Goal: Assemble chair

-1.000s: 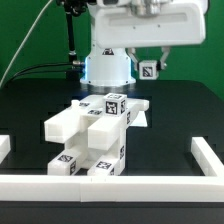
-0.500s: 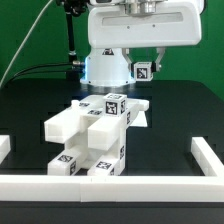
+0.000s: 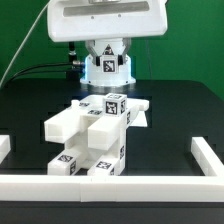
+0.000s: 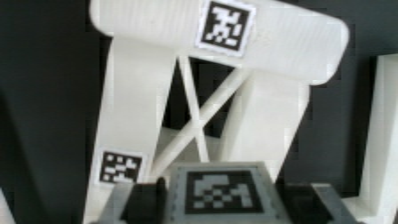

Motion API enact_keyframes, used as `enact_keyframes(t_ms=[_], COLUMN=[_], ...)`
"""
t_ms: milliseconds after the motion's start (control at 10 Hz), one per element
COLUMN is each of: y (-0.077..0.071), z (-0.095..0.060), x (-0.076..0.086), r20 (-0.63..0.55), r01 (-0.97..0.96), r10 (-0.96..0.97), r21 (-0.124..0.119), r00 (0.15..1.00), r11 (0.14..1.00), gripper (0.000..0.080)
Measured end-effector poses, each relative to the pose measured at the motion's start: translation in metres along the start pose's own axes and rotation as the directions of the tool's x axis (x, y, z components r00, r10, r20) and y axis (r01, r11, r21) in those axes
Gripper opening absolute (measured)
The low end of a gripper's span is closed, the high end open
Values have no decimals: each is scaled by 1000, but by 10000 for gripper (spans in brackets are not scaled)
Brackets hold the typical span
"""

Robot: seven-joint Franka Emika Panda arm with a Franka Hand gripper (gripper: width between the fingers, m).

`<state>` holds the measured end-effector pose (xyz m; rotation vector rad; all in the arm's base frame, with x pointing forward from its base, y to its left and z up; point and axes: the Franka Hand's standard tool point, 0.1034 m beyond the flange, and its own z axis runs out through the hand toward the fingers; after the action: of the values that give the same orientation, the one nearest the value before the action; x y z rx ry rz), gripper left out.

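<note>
The partly built chair (image 3: 95, 135), chunky white blocks with black-and-white tags, stands mid-table in the exterior view. Its topmost tagged cube (image 3: 115, 104) faces the camera. My gripper (image 3: 100, 66) hangs above and behind it, shut on a small white tagged part (image 3: 101, 66). In the wrist view that tagged part (image 4: 217, 190) sits between my dark fingers (image 4: 143, 203), with the gripper (image 4: 217, 197) closed on its sides. Beyond it lies the chair's slotted frame (image 4: 134, 90) with crossed braces (image 4: 205, 95) and a tag at its far end (image 4: 224, 24).
Long plain white border bars line the table's front (image 3: 110, 184), the exterior view's left (image 3: 5, 148) and right (image 3: 208, 155). A thin flat white sheet (image 3: 142, 114) lies just behind the chair. The robot base (image 3: 106, 62) stands at the back.
The arm has swung from the exterior view's right toward the middle, carrying the small tagged part with it. The chair has not moved.
</note>
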<state>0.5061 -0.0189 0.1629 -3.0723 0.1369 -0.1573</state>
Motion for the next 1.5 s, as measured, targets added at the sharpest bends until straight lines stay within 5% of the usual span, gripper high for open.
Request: enact_keyframes(t_ms=[400,600,800,1200,1500], y=[1,34,50,49,61], z=[2,14,24,28,36], x=[-1,21,35,36,38], r20=[4,23,79,90,40], r01=[5,102,90,84,110], r10=[-5,-102,-88,-81,-108], r21=[0,-15,-24,-27,-63], r00=[1000,995,993,993,993], r11=[1000,995,996,996,992], gripper=[285,285,285,285,285])
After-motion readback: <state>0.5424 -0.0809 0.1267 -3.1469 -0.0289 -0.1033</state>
